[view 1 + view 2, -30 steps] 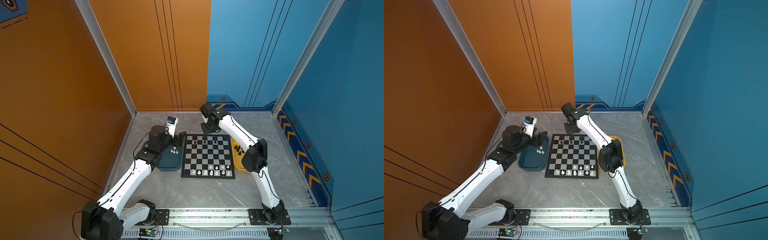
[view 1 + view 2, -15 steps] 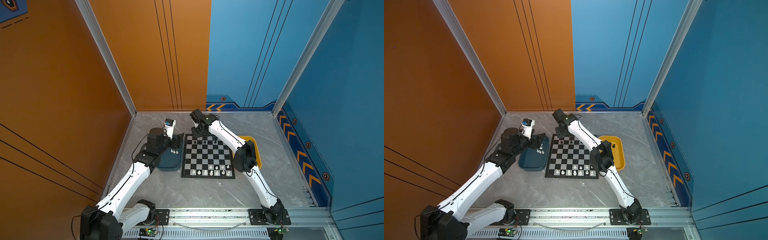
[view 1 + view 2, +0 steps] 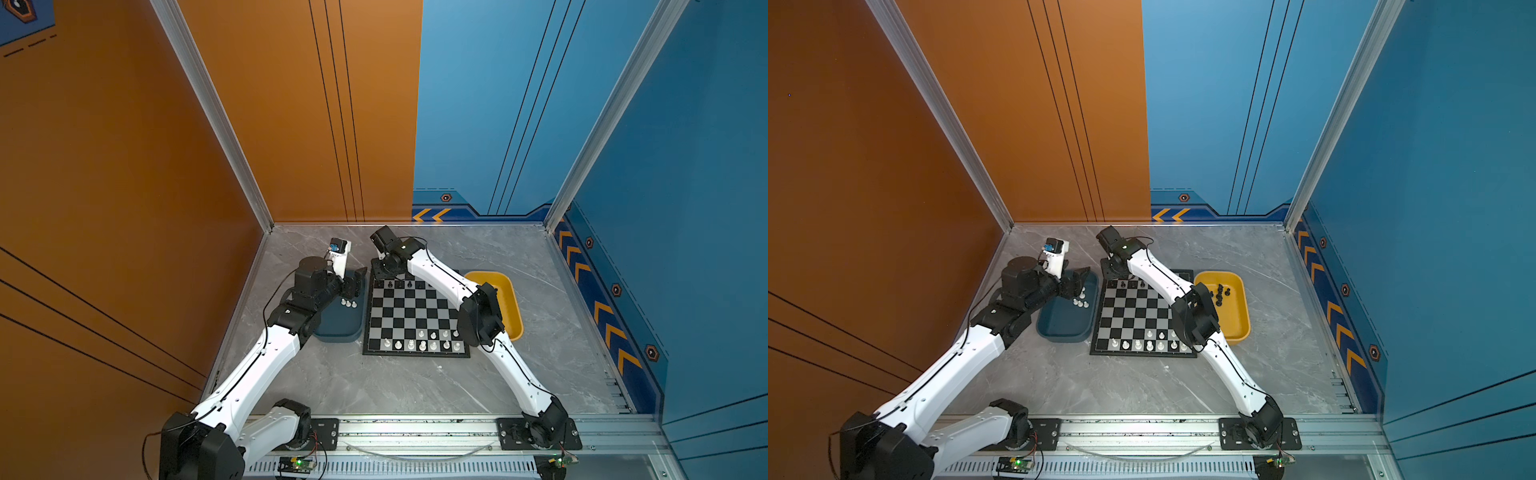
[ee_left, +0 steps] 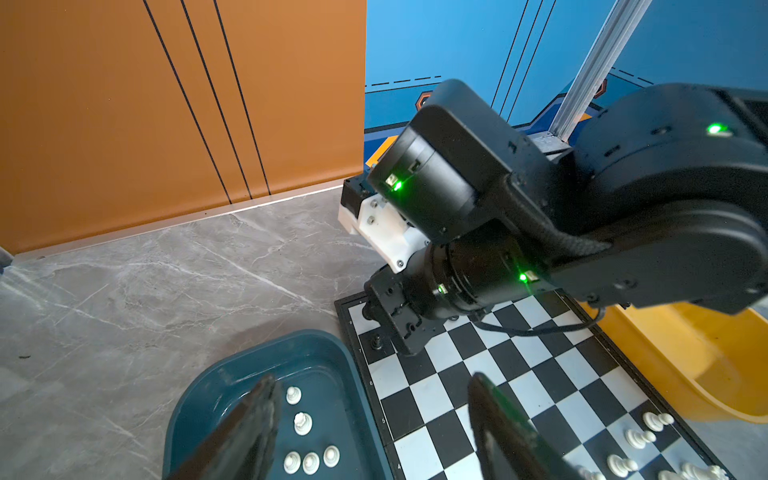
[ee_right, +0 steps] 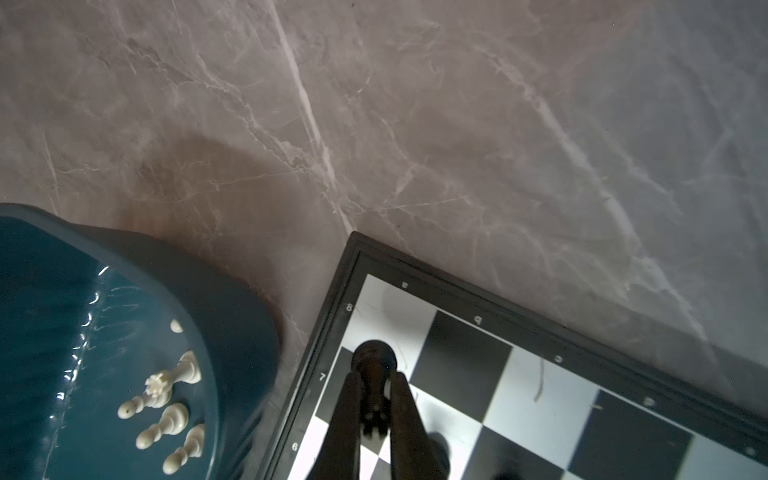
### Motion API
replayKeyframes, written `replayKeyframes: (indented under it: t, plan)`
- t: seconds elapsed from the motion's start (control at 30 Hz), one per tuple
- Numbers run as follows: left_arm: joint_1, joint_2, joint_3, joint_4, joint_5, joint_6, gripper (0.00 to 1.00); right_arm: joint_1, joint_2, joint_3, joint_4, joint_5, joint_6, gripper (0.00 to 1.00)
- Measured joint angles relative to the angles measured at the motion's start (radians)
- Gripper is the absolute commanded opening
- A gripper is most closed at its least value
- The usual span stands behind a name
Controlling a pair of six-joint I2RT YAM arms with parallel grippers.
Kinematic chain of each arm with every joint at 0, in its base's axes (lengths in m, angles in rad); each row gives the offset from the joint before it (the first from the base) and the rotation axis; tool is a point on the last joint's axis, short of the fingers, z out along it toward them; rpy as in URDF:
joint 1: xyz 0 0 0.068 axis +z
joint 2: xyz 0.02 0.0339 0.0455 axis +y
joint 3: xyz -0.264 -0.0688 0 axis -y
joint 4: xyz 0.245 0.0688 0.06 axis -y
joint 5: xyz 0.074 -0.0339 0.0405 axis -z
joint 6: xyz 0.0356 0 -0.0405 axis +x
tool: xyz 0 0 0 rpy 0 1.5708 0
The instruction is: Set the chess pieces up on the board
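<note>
Grey marble tabletop [image 3: 374,386] carries the board [image 3: 409,309], with white chess pieces [image 3: 422,345] standing on its two near rows. Beside it, the left gripper [image 4: 372,380] hangs with jaws wide apart and empty above the dark blue tray [image 3: 340,328] of loose white pieces [image 4: 303,424]. At the board's far left corner, the right gripper [image 5: 376,374] pinches a black piece [image 5: 372,355] over the corner square.

Bright top views; dim right-wrist view
</note>
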Motion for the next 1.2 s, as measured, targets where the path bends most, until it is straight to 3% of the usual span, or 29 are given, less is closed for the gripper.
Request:
replayKeyframes:
  t: [1.2]
  plan:
    - [0.0, 0.0, 0.0, 0.0, -0.01, 0.003, 0.73, 0.001, 0.024, 0.013, 0.002, 0.046, 0.018, 0.0]
